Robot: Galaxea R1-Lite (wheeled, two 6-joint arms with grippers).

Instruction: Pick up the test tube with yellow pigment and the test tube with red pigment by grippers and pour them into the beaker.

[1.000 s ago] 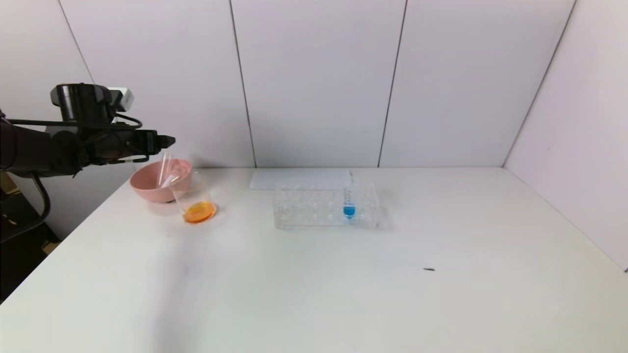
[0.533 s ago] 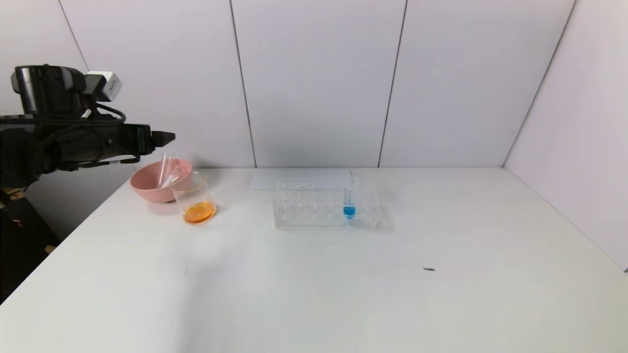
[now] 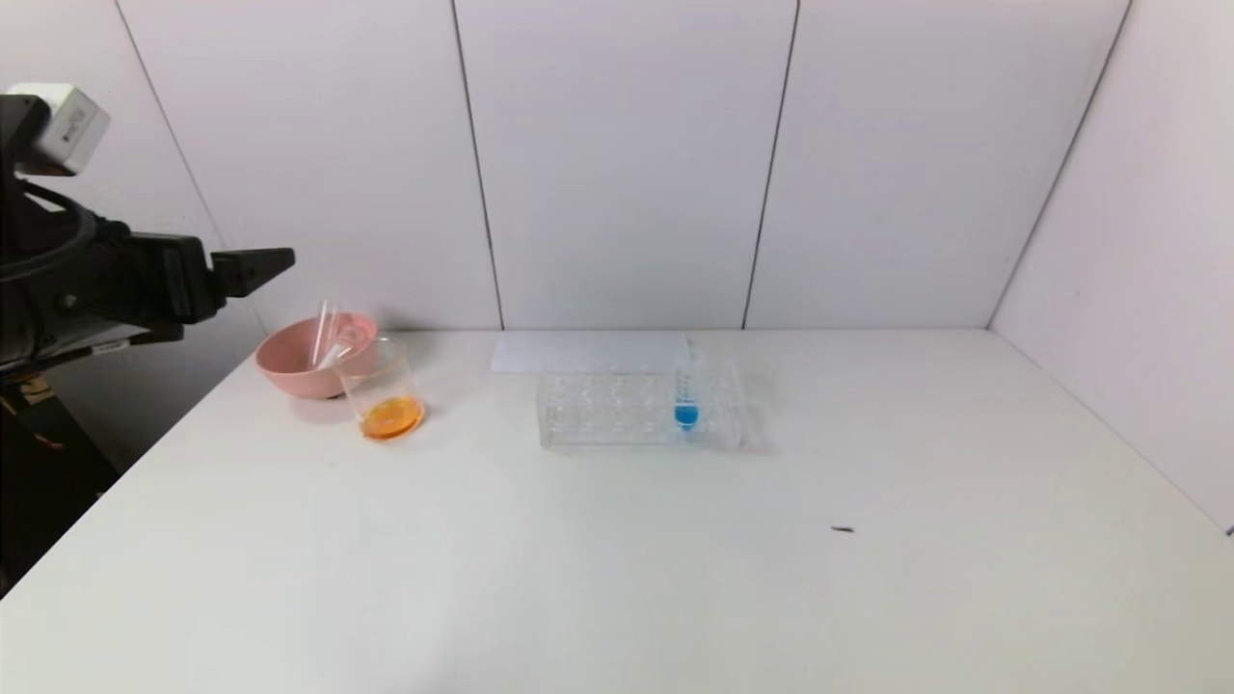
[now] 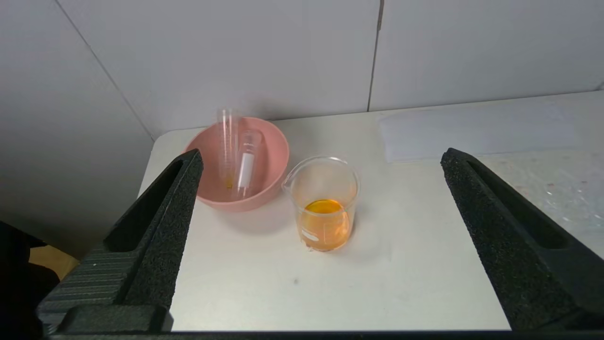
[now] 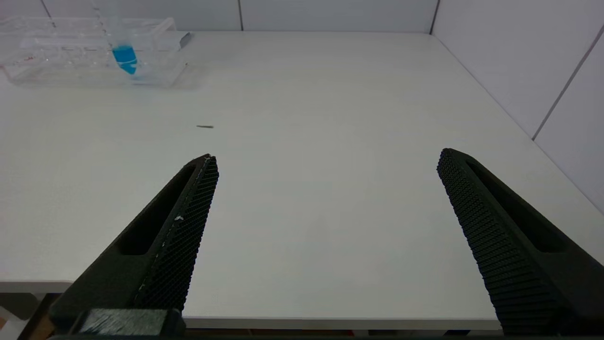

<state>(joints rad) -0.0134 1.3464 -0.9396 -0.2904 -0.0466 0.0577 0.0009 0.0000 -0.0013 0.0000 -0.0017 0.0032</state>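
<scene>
On the white table point(image 3: 617, 578), at its far left, stands one small clear glass beaker point(image 3: 384, 390) with orange liquid pooled in its bottom. Just behind it, touching or nearly so, sits one pink round bowl point(image 3: 289, 371) holding two slim clear test tubes point(image 4: 236, 151), leaning side by side and nearly emptied. Further right, one clear rectangular tube rack point(image 3: 641, 410) holds a single tube with blue liquid point(image 3: 685, 395). The left gripper point(image 3: 253, 265) hovers off the table's left edge, fingers spread wide, gripping nothing. The right gripper point(image 5: 325, 163), by the table's near edge, is also wide and empty.
</scene>
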